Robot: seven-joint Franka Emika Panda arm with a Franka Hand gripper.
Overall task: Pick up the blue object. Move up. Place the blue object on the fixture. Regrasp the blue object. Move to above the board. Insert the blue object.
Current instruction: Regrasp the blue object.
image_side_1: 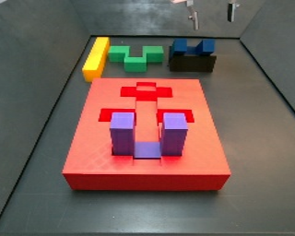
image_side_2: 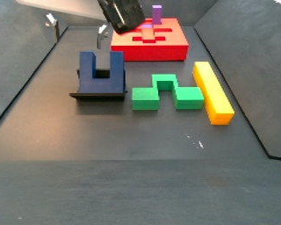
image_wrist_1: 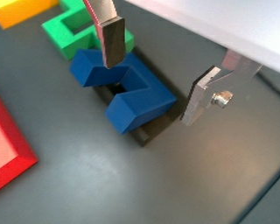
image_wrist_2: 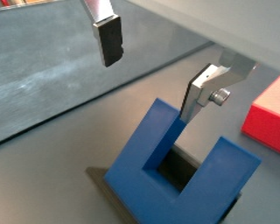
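The dark blue U-shaped object rests on the black fixture with its prongs up. It shows in both side views and in a wrist view. My gripper is open and empty, hovering above the blue object without touching it. It is at the top of both side views and in a wrist view. The fixture stands at the far end from the red board.
A purple U-shaped block sits in the board's recess. A green block and a yellow bar lie beside the fixture. Dark walls enclose the floor.
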